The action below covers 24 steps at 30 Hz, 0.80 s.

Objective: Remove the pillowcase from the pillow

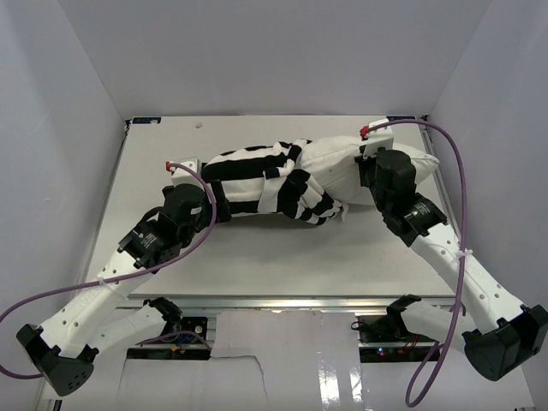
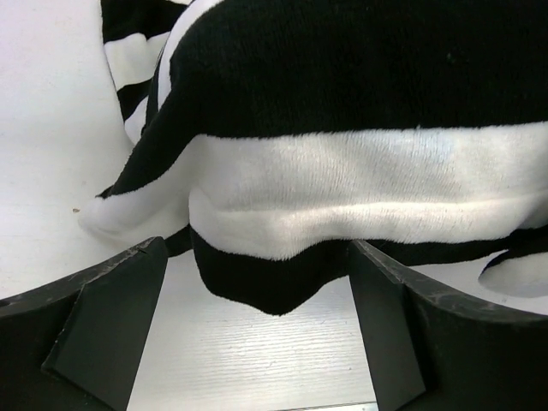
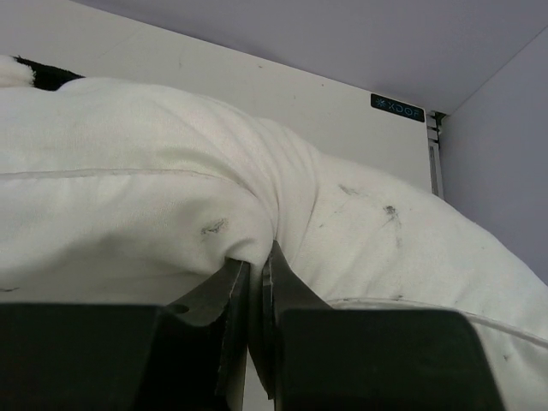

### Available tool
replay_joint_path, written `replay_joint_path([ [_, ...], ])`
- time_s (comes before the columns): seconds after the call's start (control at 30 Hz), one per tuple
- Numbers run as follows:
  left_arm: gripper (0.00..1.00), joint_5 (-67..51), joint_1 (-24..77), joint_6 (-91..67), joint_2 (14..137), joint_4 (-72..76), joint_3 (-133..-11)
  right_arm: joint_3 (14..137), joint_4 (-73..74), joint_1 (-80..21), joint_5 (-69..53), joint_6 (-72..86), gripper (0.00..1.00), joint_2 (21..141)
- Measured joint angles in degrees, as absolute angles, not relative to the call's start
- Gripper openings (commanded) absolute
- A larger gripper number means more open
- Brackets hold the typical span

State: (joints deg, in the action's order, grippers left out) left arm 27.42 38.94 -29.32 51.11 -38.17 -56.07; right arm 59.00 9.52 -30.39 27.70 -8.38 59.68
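**Top view.** The pillow [image 1: 342, 158] was held up over the far half of the table [image 1: 257, 257]. Its right end was bare off-white. The rest was inside the black-and-white striped pillowcase [image 1: 257, 184], which was bunched and rumpled toward the pillow's left end. The left tool [image 1: 214, 199] sat at the pillow's left end against the stripes. The right tool [image 1: 370, 167] was on the pillow's bare right end. The opening of either tool could not be read from above.

**Left wrist view.** The left tool [image 2: 257, 248] was spread wide and gripped nothing. A sagging fold of pillowcase [image 2: 342, 171] hung just ahead of and between its fingers [image 2: 111, 334], and the table showed bare beneath it. The cloth was plush, thick and limp.

**Right wrist view.** The right tool [image 3: 257, 270] was closed almost to touching, pinching a small ridge of the pillow's cloth [image 3: 128, 171]. Creases ran out from the pinch.

**Handling, as judged.**
- The pillow is light, soft and very compressible, with nothing fragile about it.
- A pinch on the pillow catches only the skin, so the stuffing may slide and the pinch may slip under a hard pull.
- The pillowcase is floppy and should grip well.
- The best hold on the pillowcase is a deep bite on the hanging fold at the pillow's left end.
- The pull should be away from the pillow while the right pinch anchors it.
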Motion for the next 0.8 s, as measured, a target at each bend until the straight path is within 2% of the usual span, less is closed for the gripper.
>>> replay_joint_path([
  [0.1,0.96,26.6,38.9,-28.8,50.4,-37.2,-54.8,59.4,10.5,-29.5,26.1,-7.7,0.08,59.7],
  [0.17,0.9,25.5,38.9,-28.5,50.4,-36.4,-54.0,59.4,10.6,-29.3,25.3,-7.5,0.08,59.7],
  [0.3,0.32,24.8,38.9,-28.7,52.1,-34.3,-53.4,59.5,10.7,-28.9,24.6,-7.2,0.08,59.7],
  [0.33,0.02,25.2,38.9,-28.3,52.6,-33.9,-53.4,59.5,10.7,-28.6,24.3,-7.1,0.08,59.7],
  [0.47,0.0,29.4,38.7,-27.8,56.7,-35.1,-57.3,59.5,10.7,-26.7,22.5,-6.1,0.08,59.7],
  [0.6,0.0,38.2,38.6,-26.4,60.8,-38.2,-69.9,61.6,14.3,-22.3,21.0,-3.2,0.08,60.3],
  [0.7,0.0,43.9,38.8,-23.8,59.4,-37.5,-78.1,64.0,15.8,-18.6,21.3,-1.1,0.08,61.0],
  [0.8,0.0,49.2,39.6,-14.9,55.1,-29.4,-79.2,64.5,15.7,-15.3,19.4,1.7,0.08,60.0],
])
